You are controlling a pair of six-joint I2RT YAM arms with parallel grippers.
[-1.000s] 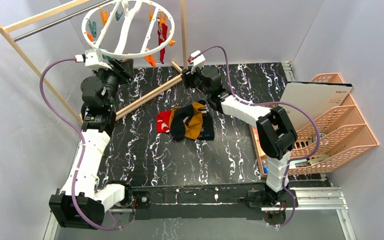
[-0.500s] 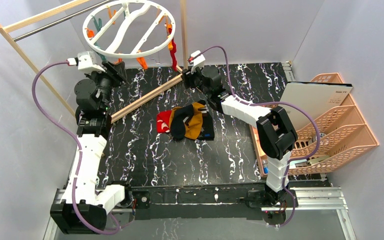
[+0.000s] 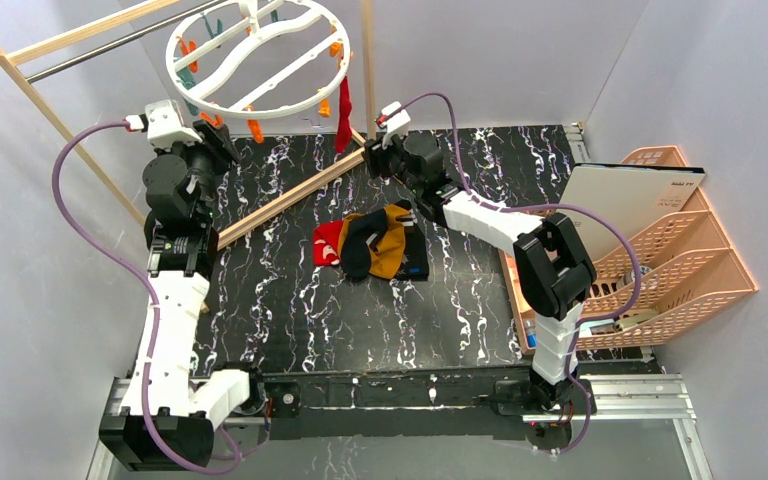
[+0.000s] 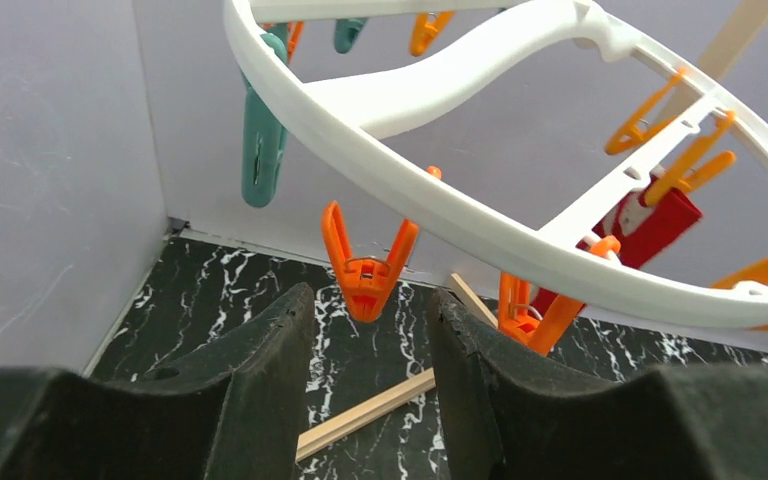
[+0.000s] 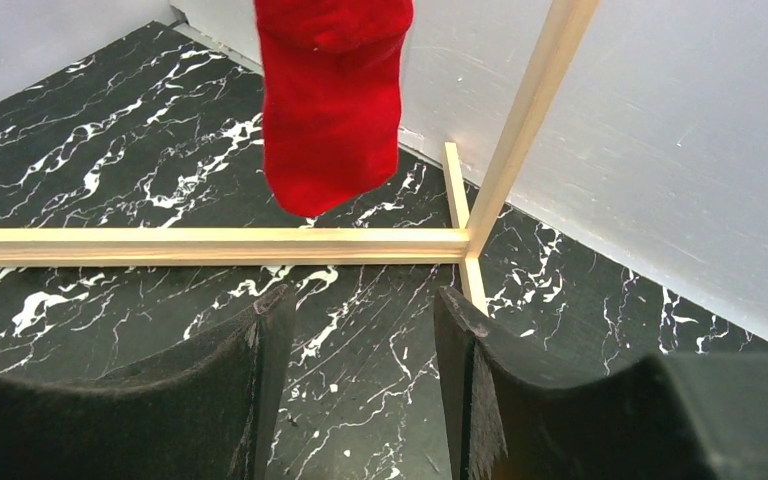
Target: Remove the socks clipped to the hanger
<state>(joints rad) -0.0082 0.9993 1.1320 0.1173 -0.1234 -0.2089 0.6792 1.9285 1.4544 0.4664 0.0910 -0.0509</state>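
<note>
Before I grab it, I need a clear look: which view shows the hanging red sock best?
Right wrist: the red sock hangs large, unobstructed. Top external shows it small; left wrist, partly behind the hanger.

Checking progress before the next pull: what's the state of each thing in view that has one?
hanger: hanging, tilted, one sock visibly clipped on.
red sock: clipped to the hanger, dangling free.
sock pile: off the hanger, lying loose.
left gripper: open, empty, under the hanger rim.
right gripper: open, empty, below the red sock.
</note>
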